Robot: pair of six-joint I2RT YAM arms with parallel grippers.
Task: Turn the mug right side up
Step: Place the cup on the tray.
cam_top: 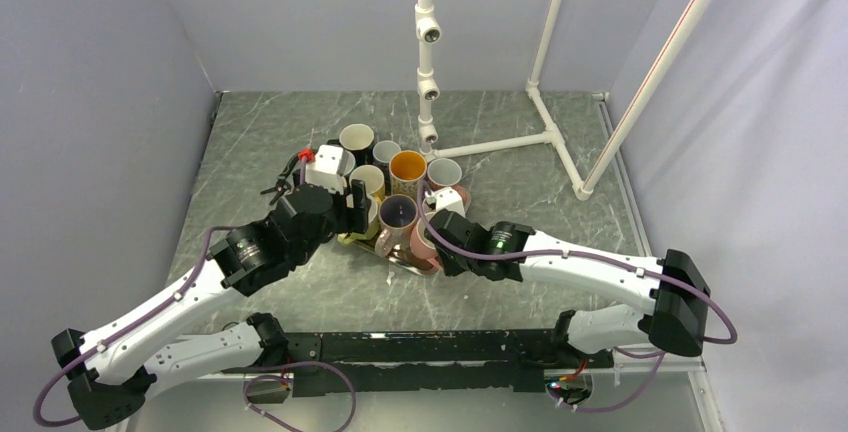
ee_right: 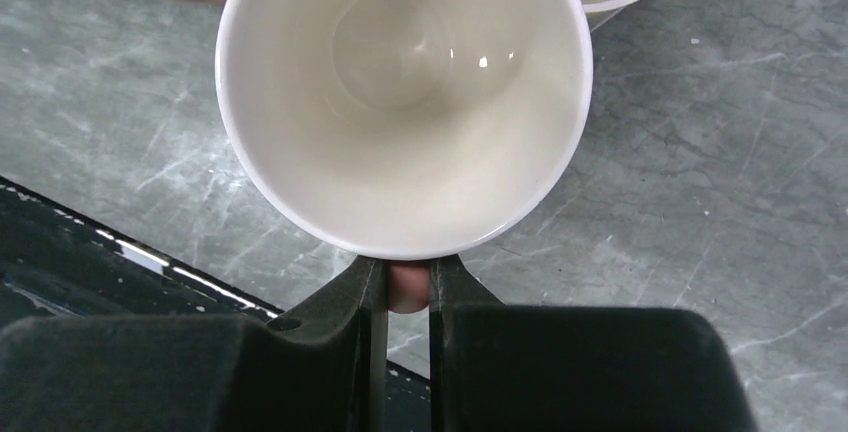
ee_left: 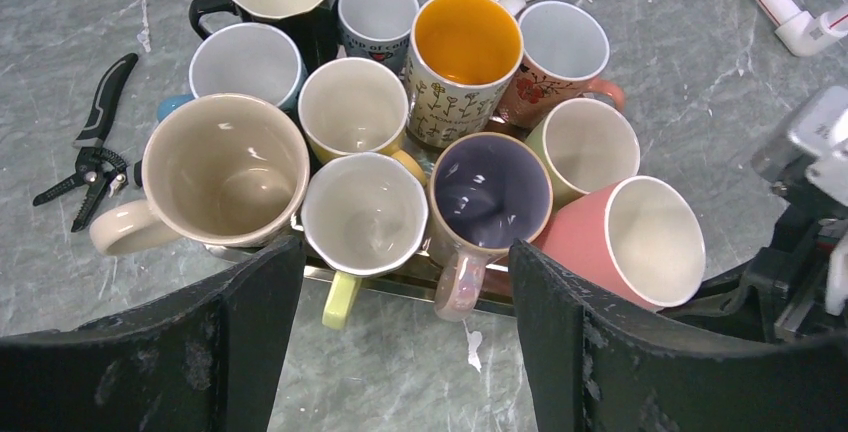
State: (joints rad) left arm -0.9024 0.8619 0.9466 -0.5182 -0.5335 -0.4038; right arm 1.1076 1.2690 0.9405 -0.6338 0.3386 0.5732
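Observation:
The mug (ee_right: 405, 92) is pink outside and white inside, and its open mouth faces the right wrist camera. My right gripper (ee_right: 408, 280) is shut on its pink handle (ee_right: 408, 287), just below the rim. In the left wrist view the mug (ee_left: 650, 242) sits at the near right corner of the cluster, mouth up and leaning slightly. From above, the mug (cam_top: 424, 242) shows beside my right gripper (cam_top: 440, 237). My left gripper (ee_left: 405, 282) is open and holds nothing. It hovers over the near edge of the cluster (cam_top: 355, 207).
Several other mugs stand mouth up, packed together on a metal tray (ee_left: 395, 274), among them an orange-lined one (ee_left: 466, 42) and a purple-lined one (ee_left: 490, 192). Black pliers (ee_left: 90, 142) lie left of them. A white pipe frame (cam_top: 500, 142) stands behind.

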